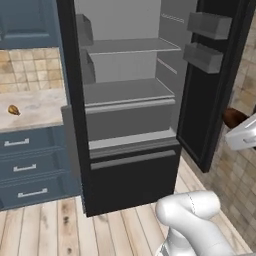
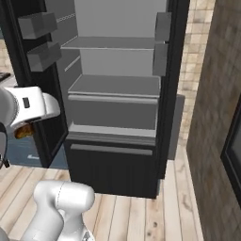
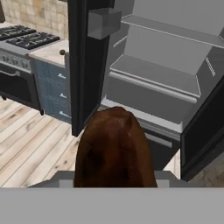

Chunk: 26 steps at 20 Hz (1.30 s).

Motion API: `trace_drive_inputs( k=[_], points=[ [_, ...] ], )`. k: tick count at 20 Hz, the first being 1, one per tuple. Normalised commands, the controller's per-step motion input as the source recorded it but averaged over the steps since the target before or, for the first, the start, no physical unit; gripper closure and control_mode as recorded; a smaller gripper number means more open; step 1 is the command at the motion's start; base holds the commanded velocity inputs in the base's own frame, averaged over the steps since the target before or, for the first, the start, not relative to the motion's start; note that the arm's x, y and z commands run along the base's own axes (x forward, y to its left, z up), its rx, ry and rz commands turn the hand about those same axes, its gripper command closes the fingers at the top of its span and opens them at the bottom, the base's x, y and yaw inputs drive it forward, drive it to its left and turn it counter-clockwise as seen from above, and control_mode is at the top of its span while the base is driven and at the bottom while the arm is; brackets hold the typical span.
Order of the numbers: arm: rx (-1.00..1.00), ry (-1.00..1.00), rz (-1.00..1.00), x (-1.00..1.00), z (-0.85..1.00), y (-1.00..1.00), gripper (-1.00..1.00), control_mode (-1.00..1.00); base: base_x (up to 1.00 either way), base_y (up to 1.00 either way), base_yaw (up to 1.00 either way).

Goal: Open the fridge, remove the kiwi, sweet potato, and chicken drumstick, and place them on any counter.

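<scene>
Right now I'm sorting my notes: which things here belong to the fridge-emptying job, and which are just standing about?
Job: fridge, open; sweet potato, held; chicken drumstick on the counter.
Just there: stove; drawers.

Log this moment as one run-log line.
fridge: doors open | hand: holding sweet potato | chicken drumstick: on counter

Black fridge [image 1: 131, 182] shell and doors, light grey shelves inside. Dark reddish-brown sweet potato [image 3: 114, 148], a bit mottled. Golden orange-brown chicken drumstick [image 1: 13, 110] on the beige marbled counter [image 1: 40, 112]. Blue-grey drawers [image 1: 30, 165] with silver handles. Black stove [image 3: 26, 39]. Pale wood-plank floor [image 1: 50, 230], tan tiled wall [image 1: 30, 70].
</scene>
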Motion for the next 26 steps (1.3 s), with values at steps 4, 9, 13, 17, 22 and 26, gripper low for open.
trace_drive_inputs(
  k=[4, 9, 13, 17, 22, 26],
  points=[
    [0.00, 0.00, 0.00, 0.00, 0.00, 0.00, 1.00, 1.00, -0.12, 0.09, -0.03],
    [0.00, 0.00, 0.00, 0.00, 0.00, 0.00, 1.00, 1.00, -0.01, 0.00, 0.00],
    [0.00, 0.00, 0.00, 0.00, 0.00, 0.00, 1.00, 1.00, -0.05, 0.86, 0.00],
    [0.00, 0.00, 0.00, 0.00, 0.00, 0.00, 1.00, 1.00, -0.13, 1.00, 0.00],
    [0.00, 0.00, 0.00, 0.00, 0.00, 0.00, 1.00, 1.00, -0.01, 1.00, 0.00],
    [0.00, 0.00, 0.00, 0.00, 0.00, 0.00, 1.00, 1.00, 0.00, 1.00, 0.00]
  ],
)
